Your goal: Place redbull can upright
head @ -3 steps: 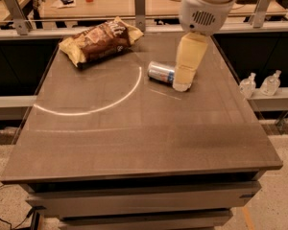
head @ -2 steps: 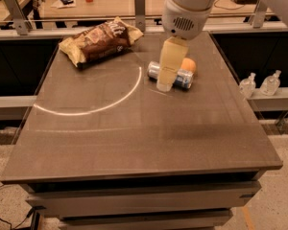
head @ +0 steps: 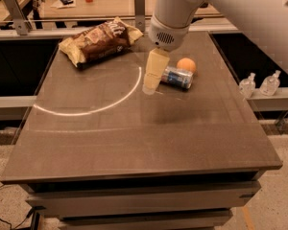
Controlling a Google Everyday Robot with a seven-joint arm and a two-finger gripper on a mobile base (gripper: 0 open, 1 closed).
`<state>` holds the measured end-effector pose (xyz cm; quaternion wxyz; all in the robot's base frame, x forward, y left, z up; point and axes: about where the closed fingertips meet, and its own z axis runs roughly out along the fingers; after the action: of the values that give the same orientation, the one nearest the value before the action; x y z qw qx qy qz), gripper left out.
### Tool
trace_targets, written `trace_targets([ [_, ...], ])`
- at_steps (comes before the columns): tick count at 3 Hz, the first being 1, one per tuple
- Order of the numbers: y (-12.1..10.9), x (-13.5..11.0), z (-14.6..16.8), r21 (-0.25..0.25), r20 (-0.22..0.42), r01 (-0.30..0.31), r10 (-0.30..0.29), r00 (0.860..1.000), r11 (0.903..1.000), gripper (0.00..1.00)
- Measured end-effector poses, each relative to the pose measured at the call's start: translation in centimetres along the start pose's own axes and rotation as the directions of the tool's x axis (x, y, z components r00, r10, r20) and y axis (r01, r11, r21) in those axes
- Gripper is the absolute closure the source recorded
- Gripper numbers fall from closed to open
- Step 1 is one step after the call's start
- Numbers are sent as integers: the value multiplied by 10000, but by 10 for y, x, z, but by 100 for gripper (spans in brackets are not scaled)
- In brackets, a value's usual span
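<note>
Dark tabletop [head: 134, 143] holds the redbull can [head: 178, 77] on its side toward the far right corner; gripper [head: 150, 86] at its left end, spread impossible to tell; probably light, slick, rolls; grip mid-body.

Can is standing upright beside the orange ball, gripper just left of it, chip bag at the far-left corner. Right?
No. The camera view shows the can lying on its side, not upright. The rest holds: it is beside the orange ball, the gripper is just left of it, and the chip bag is at the far-left corner.
</note>
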<state>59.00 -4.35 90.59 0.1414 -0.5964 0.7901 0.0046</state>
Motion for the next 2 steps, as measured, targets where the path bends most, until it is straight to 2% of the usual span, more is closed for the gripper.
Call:
trace_targets([
  [2, -47, 22, 30, 127, -93, -992, 994, 9950, 9950, 0],
])
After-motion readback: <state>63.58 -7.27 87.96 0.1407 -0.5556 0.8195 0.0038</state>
